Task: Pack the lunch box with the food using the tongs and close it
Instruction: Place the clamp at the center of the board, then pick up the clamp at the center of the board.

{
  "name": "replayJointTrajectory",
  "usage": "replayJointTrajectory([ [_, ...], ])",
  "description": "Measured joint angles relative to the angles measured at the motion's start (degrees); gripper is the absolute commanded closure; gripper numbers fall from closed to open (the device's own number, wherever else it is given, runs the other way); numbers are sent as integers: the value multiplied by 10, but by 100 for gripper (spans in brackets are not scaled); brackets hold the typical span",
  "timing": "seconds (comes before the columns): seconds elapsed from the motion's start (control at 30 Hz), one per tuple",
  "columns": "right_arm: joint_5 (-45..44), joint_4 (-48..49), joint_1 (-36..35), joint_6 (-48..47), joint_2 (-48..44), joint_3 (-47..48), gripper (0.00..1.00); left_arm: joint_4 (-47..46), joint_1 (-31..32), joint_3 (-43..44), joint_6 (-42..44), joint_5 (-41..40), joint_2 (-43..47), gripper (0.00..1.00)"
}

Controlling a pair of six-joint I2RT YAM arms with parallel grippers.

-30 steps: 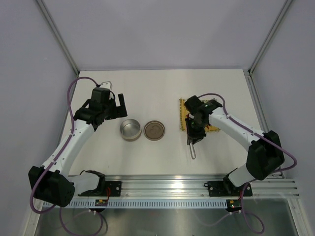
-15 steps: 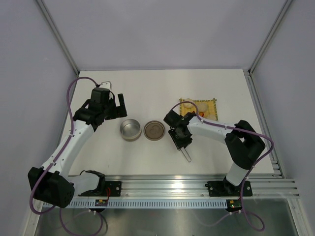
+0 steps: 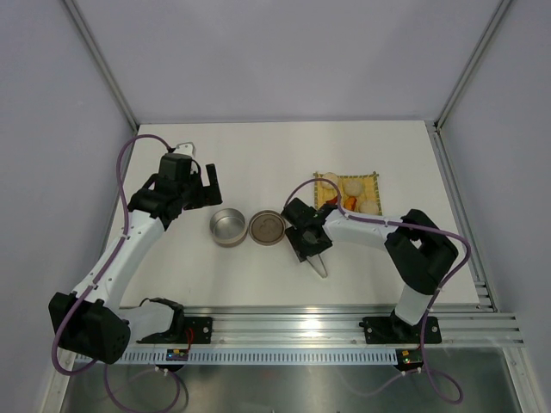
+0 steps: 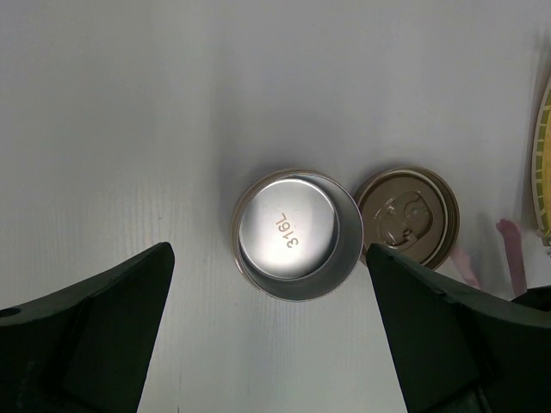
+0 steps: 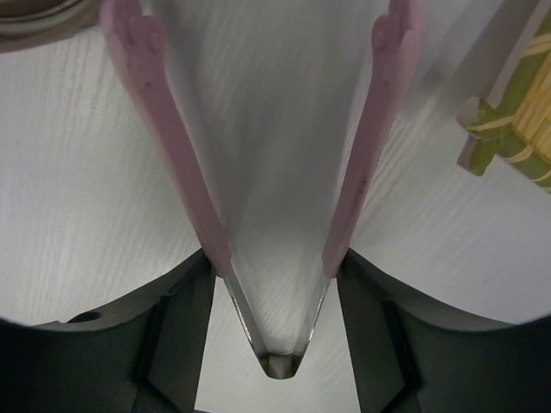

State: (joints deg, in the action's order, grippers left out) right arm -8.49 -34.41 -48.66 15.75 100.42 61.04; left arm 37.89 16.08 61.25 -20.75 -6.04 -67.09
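The lunch box [image 3: 228, 227] is a round silver tin, standing empty on the table [image 3: 258, 155], and my left gripper [image 3: 204, 186] hangs open just behind it. In the left wrist view the tin [image 4: 297, 237] lies between the wide-apart fingers [image 4: 103, 327], with its brownish lid [image 4: 406, 218] beside it on the right. The lid [image 3: 268, 229] touches the tin's right side. My right gripper [image 3: 307, 241] holds the tongs [image 3: 321, 267] just right of the lid. The pink tongs [image 5: 164, 129] are spread with nothing between their tips. The food [image 3: 351, 186] lies on the yellow mat [image 3: 372, 178].
The mat's corner [image 5: 516, 129] lies just right of the tongs' right arm. The right arm's elbow [image 3: 422, 249] reaches over the table's right side. Grey walls enclose the table, and a metal rail [image 3: 284, 323] runs along the near edge.
My right gripper has swung left off the mat to beside the lid, carrying the tongs, whose arms have spread apart. The food on the mat is now uncovered. The left arm has not moved.
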Motion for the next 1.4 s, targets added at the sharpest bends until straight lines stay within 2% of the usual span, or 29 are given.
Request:
replayJointTrajectory([
  [0.1,-6,10,0,8,-4,-6,22,0,0,0,0,0,0,1],
  [0.2,-12,23,0,20,-20,-23,16,0,0,0,0,0,0,1],
  [0.23,-14,26,0,26,-27,-30,9,0,0,0,0,0,0,1],
  [0.43,-21,39,0,57,-67,-63,2,0,0,0,0,0,0,1],
  [0.77,-55,66,-2,103,-144,-95,3,0,0,0,0,1,0,1],
  [0.9,-62,82,-6,116,-177,-129,0,0,0,0,0,1,0,1],
  [1.07,-70,72,-14,123,-153,-111,1,0,0,0,0,1,0,1],
  [1.2,-76,76,-51,119,-120,-101,1,0,0,0,-1,3,0,1],
  [1.4,-95,102,-59,119,-116,-111,1,1,0,0,-1,3,0,1],
])
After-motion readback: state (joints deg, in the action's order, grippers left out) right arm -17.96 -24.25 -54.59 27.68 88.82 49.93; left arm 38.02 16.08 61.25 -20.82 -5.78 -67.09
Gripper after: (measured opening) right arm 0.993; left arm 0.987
